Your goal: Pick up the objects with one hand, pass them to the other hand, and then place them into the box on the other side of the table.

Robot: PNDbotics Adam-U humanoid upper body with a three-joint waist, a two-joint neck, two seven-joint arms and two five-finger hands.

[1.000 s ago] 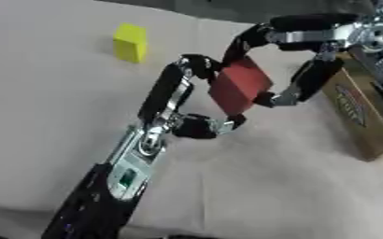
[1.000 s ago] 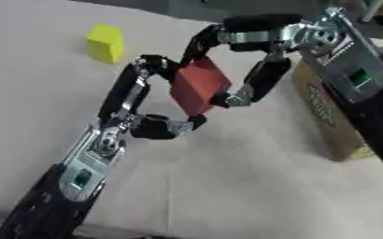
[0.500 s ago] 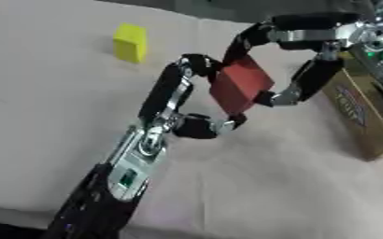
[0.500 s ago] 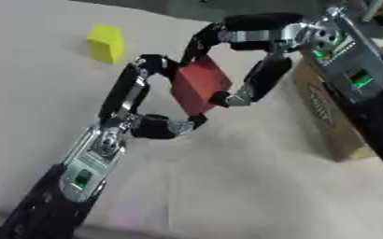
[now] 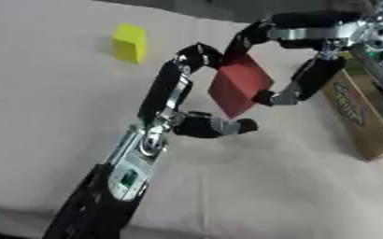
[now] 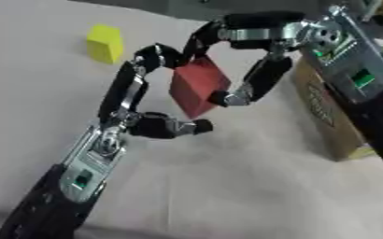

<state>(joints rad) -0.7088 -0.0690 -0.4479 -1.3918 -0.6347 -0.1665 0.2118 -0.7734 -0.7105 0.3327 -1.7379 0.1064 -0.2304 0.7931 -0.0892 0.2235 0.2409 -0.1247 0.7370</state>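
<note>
far left, on the pale table cloth (image 5: 31, 93): yellow block (image 5: 129, 43), resting alone, well apart from both hands, not yet handled

centre left: left hand (image 5: 196, 88), reaching up from the lower left, fingers curled against the upper left edge of the red block (image 5: 237, 91), thumb jutting out below it; whether the thumb touches the block cannot be told

centre: red block held off the table, tilted on one corner, caught between the two hands; judged to be the hand-over step, mid-transfer

centre right: right hand (image 6: 256, 65), arching in from the upper right, fingers curled over the block's top edge and thumb pressed to its right face, clamped on the block

far right: cardboard box (image 5: 360, 116), standing at the table's right edge, just beside the right hand; its opening partly visible from here

to finish the step well: confirm the right hand's pinch on opposing faces before easing the left fingers away; open the left hand sideways, not downward, to avoid dragging the tilted block; likely risk, a swivel of the block about its corner on release; then carry to the box and lower inside before letting go
</note>
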